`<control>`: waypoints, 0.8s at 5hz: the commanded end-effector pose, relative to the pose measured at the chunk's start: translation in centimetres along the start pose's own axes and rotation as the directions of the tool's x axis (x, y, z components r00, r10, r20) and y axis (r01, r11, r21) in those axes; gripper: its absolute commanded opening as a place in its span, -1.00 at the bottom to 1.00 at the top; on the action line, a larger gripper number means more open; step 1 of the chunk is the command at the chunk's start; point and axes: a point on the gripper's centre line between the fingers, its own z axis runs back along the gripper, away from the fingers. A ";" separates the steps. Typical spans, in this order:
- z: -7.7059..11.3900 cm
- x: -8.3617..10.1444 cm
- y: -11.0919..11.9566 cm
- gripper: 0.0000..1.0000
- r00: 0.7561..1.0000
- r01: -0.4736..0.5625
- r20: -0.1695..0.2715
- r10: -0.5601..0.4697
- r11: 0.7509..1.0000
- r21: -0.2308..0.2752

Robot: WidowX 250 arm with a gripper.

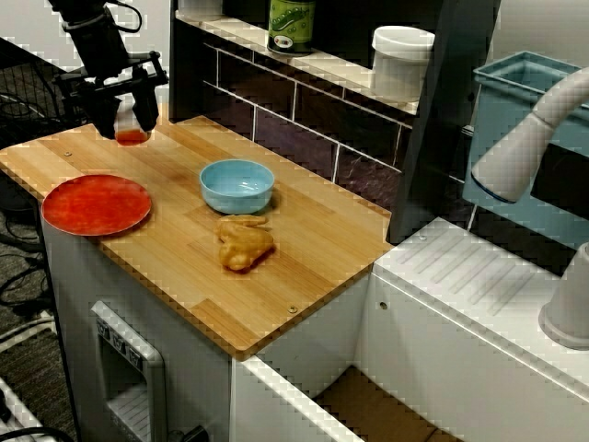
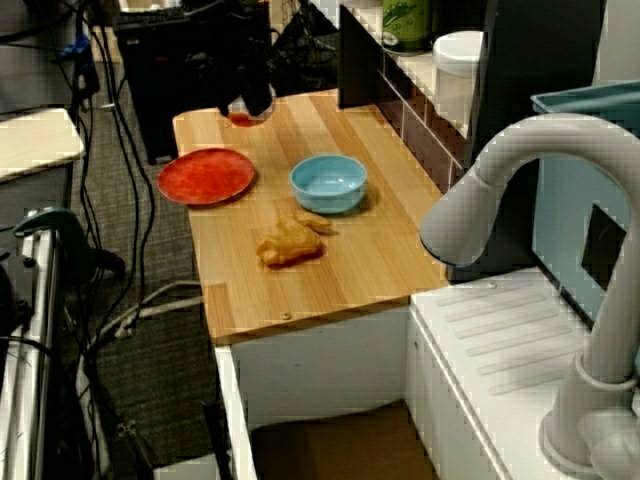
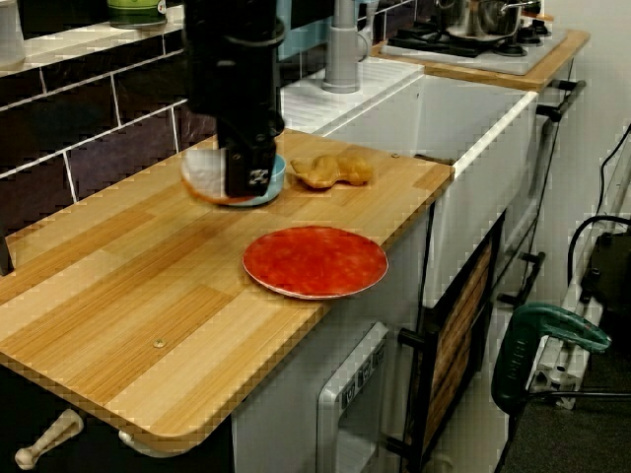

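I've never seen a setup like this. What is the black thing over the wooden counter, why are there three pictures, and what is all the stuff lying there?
The black thing is a robot arm. At its end is a gripper, a claw with two fingers. The three pictures show one moment from three cameras. One looks down from the front of the counter, one looks along it from over the white tap, and one looks from the opposite end. On the wooden counter lie a red plate, a blue bowl and a yellow-brown piece of toy food. The claw straddles a small pale cup with a red base, near the counter's back corner. The pictures do not show whether it is squeezing the cup. On the shelf behind stand a green can and a white jar.
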 end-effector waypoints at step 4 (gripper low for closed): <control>-0.1 -4.0 1.1 -1.00 0.992 0.129 0.006 -0.129 0.989 0.076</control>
